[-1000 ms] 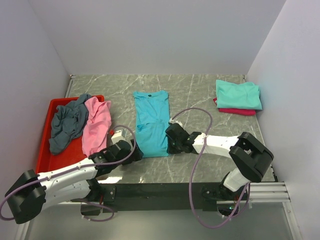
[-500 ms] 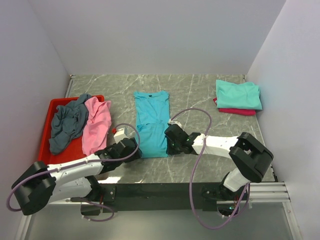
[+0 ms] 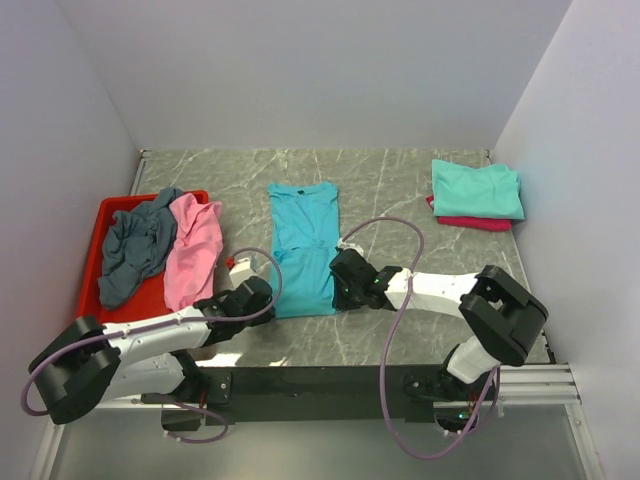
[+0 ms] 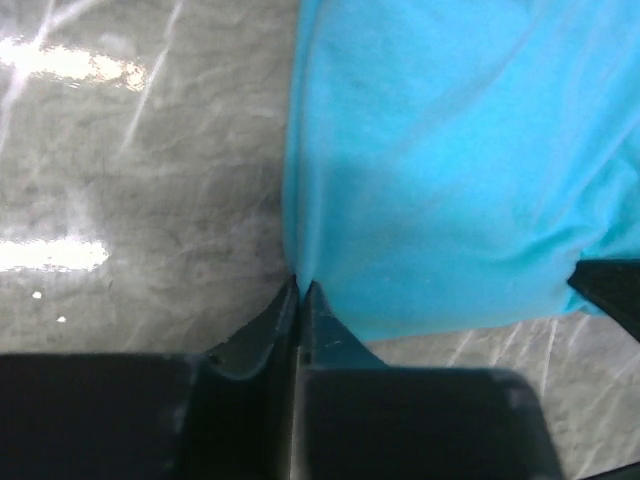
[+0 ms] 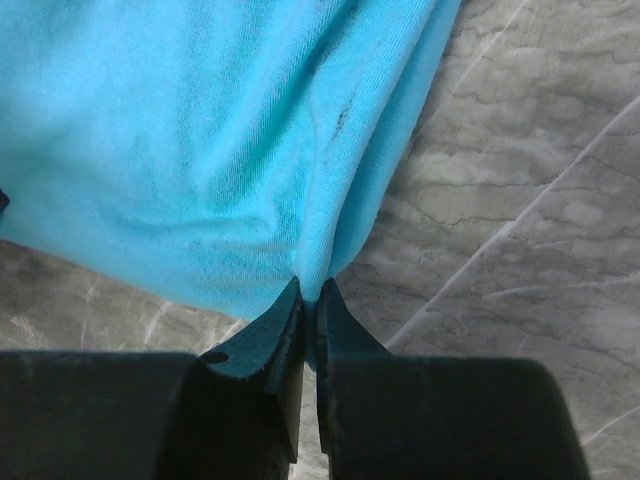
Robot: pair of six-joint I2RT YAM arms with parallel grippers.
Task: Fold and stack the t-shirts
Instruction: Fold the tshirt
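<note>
The turquoise shirt lies flat in the middle of the desk, collar toward the back wall and hem toward the arms. It looks like a narrow strip with its sleeves already turned in. The left jaws are closed on its near left corner and the right jaws on its near right corner. In each wrist view the 2 tips meet with a pinch of turquoise cloth between them. Holding both hem corners at once makes sense for the next fold. In my judgement the hem can then rise level and travel toward the collar without the cloth twisting.

Room for that move lies mostly ahead. A band of bare desk sits between the collar and the back wall, so the hem should stop at the collar, not beyond.

On the left, the pink shirt spills over the right rim of the red tray, next to the grey shirt. It lies near the left jaws, so a wide swing that way could snag it.

On the right, open desk separates the turquoise shirt from the folded mint-green shirt, which rests on the crimson shirt in the far corner. The right arm's cable loops just beside the shirt and may brush it.
</note>
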